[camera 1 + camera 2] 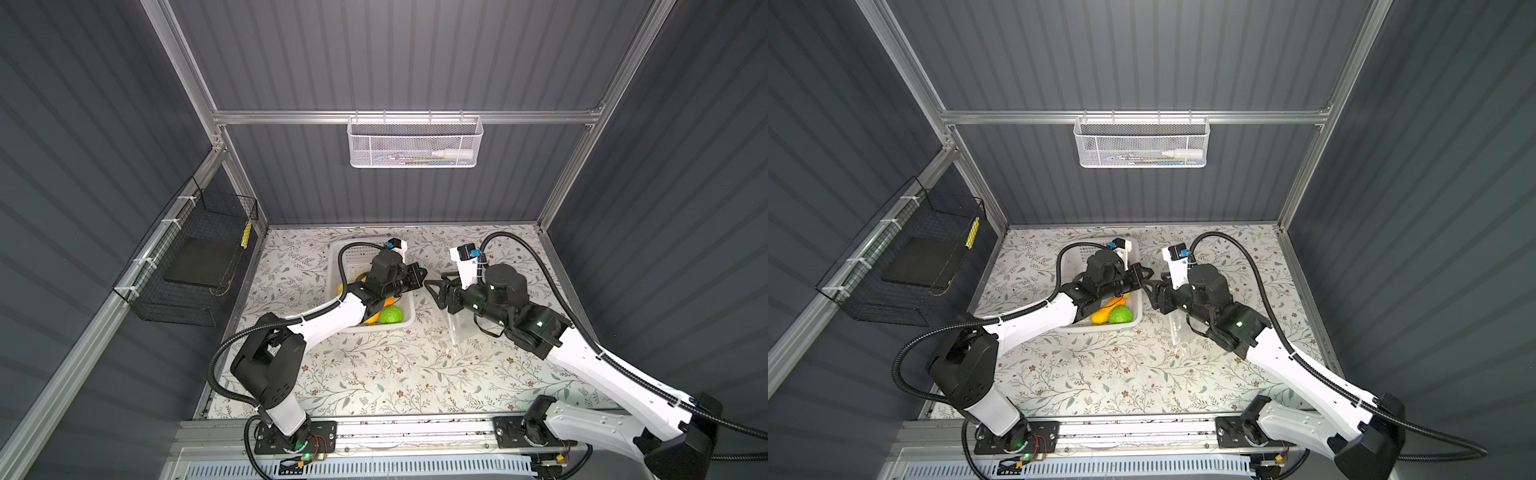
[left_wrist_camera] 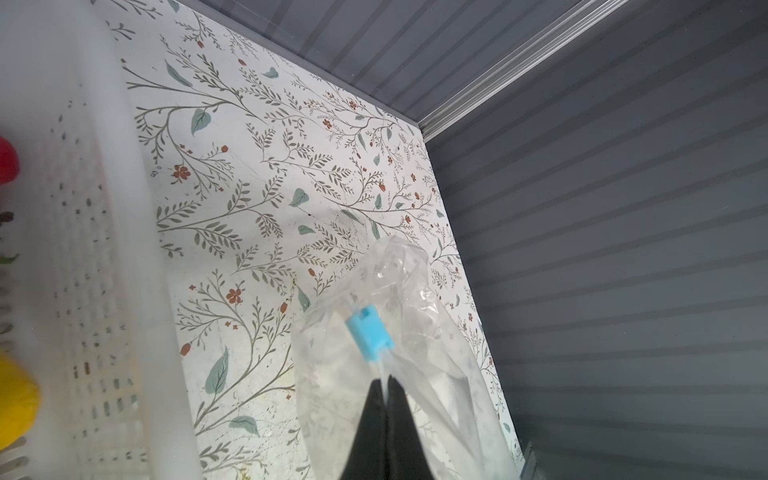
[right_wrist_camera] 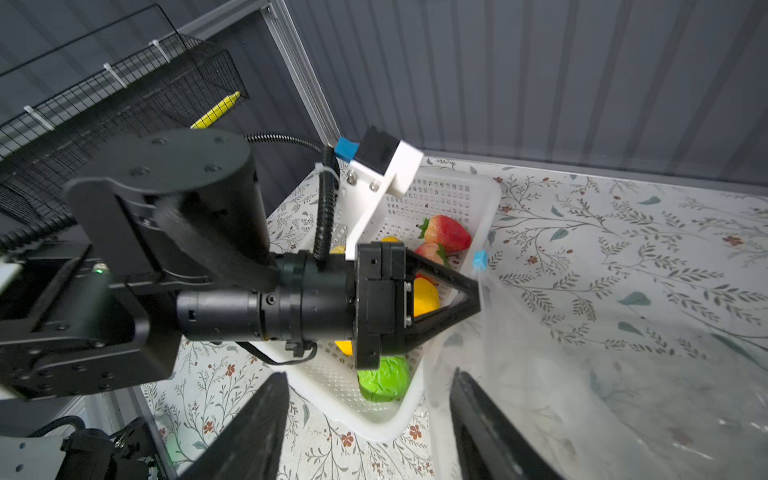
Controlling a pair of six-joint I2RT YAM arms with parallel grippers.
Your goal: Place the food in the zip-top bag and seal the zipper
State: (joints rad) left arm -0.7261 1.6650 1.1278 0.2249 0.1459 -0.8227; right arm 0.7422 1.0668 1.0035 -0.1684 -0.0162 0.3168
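Jaws, left gripper (image 2: pixel 385 384): pressed together on the zipper (image 2: pixel 384 368), pinching the clear strip just beside its light-blue slider tab (image 2: pixel 369 330).
Jaws, right gripper (image 3: pixel 370 374): standing well apart, nothing between them. Bag film passes close by one finger (image 3: pixel 490 424); whether they touch cannot be told.

Zip-top bag (image 2: pixel 332 395): clear, crinkled. It hangs from the pinched mouth edge, and its lower end reaches the table (image 1: pixel 374 374). In both top views it sits just right of the white basket (image 3: pixel 494 195), below the right gripper.

Food (image 1: pixel 390 314): all visible pieces lie inside the white basket.
- Two red strawberries (image 3: pixel 446 232), side by side near the basket wall closest to the slider tab.
- One yellow lemon (image 3: pixel 426 297), seen through the left gripper's frame.
- One round green fruit (image 3: pixel 382 378), at the basket's near corner.
- One orange gourd (image 1: pixel 1100 316), touching the green fruit.
- Further pieces are partly hidden under the left arm (image 1: pixel 332 316).

White basket: perforated plastic, resting on the floral-patterned table, left of centre in both top views.
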